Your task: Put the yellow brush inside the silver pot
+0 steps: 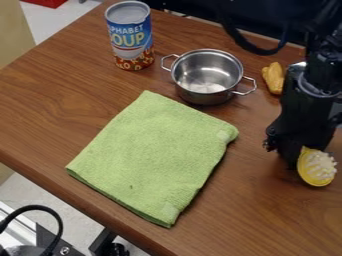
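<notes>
One brown wooden table (40, 105) lies beneath everything I count here. My one black arm (310, 100) comes down at the right of the view, ending in my one gripper (294, 161), low over the tabletop. One green cloth (153, 152) is spread flat across the middle, a single piece. Beyond its far corner sits one silver pot (209, 75), upright and open, with two handles on opposite sides; I see nothing in it. One soup can (129, 37) stands upright to the pot's left, near it but apart. One yellow brush (316, 167), with its many pale bristles turned outward, is right at my gripper's lower end, outside the pot and well apart from it. I am clamped on it. Last, one small orange-yellow object (273, 78) lies between the pot and my arm.
</notes>
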